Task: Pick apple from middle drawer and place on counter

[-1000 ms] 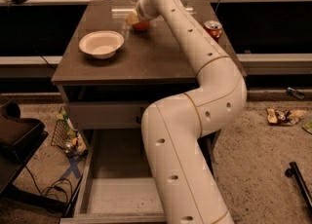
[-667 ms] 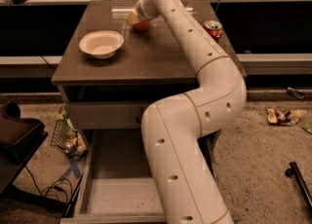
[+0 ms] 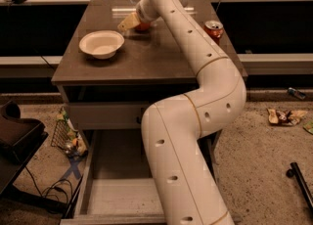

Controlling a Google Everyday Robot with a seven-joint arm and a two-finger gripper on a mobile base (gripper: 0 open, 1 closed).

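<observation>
The apple (image 3: 143,26), small and red-orange, rests on the counter (image 3: 161,57) near its back edge and is mostly hidden by my wrist. My gripper (image 3: 130,22) is at the apple, low over the counter, with its tan tip pointing left toward the bowl. My white arm reaches up from the lower frame across the counter. The middle drawer (image 3: 117,197) is pulled out below, and its grey floor shows nothing on it where my arm does not cover it.
A white bowl (image 3: 101,43) sits on the counter's left side. An orange soda can (image 3: 213,28) stands at the right edge. Litter (image 3: 68,138) lies left of the cabinet and wrappers (image 3: 283,116) on the right floor. A black case (image 3: 17,131) is at far left.
</observation>
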